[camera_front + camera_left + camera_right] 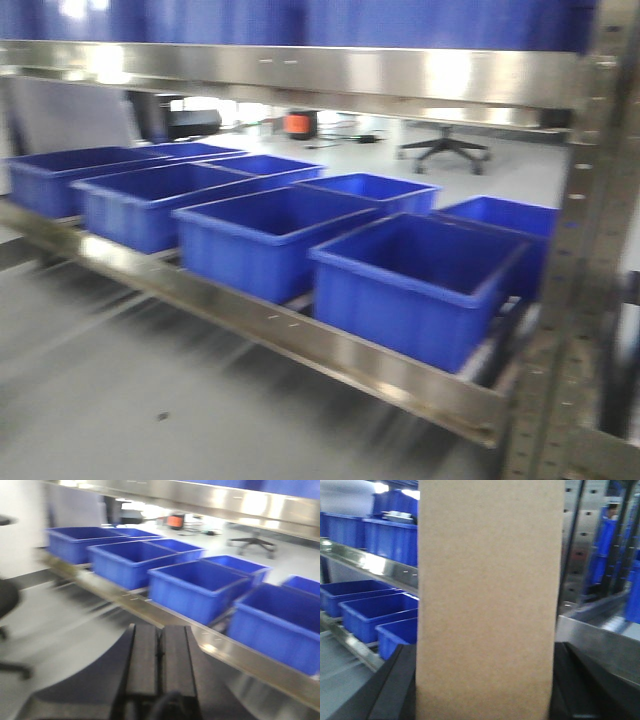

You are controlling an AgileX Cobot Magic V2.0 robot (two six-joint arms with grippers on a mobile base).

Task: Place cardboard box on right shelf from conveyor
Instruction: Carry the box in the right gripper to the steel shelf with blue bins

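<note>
Beside the right shelf (600, 645), my right gripper (485, 695) pinches the cardboard box (490, 580) upright. Pickup looks done; setting it on that shelf remains. Left gripper (159, 650) pressed together, empty.

My left gripper (159, 635) is matte black, with two flat rectangular slabs; my right gripper (485, 690) has black, angular fingers (390, 692).

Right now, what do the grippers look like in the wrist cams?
Left fingers: two flat matte-black rectangular slabs on a black body. Right fingers: black, angular, mostly hidden behind the cardboard box. No markings or cables visible.
</note>
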